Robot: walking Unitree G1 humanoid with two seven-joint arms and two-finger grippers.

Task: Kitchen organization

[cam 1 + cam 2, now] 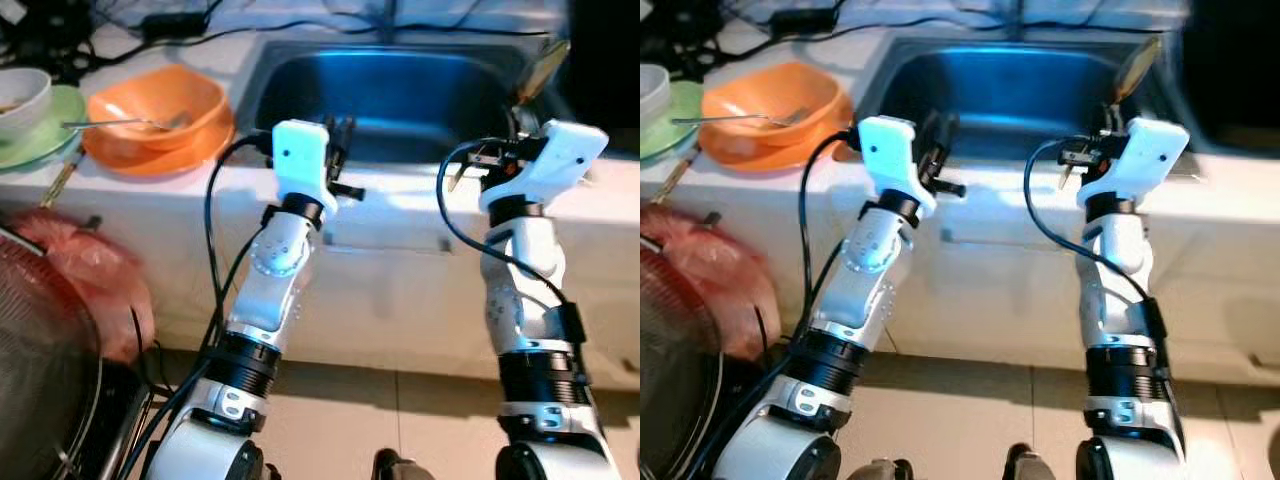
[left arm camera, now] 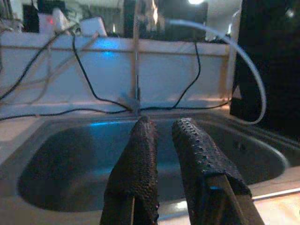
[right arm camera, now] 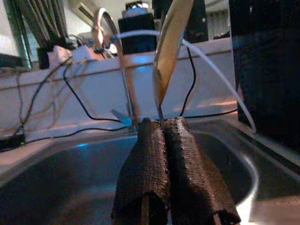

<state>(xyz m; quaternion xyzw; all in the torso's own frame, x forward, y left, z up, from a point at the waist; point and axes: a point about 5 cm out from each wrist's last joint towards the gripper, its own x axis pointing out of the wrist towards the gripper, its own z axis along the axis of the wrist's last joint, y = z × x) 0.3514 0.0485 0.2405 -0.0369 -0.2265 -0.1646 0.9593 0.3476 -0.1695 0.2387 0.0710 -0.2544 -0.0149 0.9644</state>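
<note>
Clamped tight, the right gripper (image 3: 161, 129) pinches the thin handle of a brass-coloured metal spoon (image 3: 171, 42), bowl raised upright over the stainless steel sink basin (image 1: 400, 95), probably so it can be dropped in for washing. Beside it, the left gripper (image 2: 164, 131) hovers at the basin's front rim, fingers slightly parted and empty. Farther left, an orange plastic bowl (image 1: 160, 115) waits on the white counter (image 1: 150, 190).
</note>
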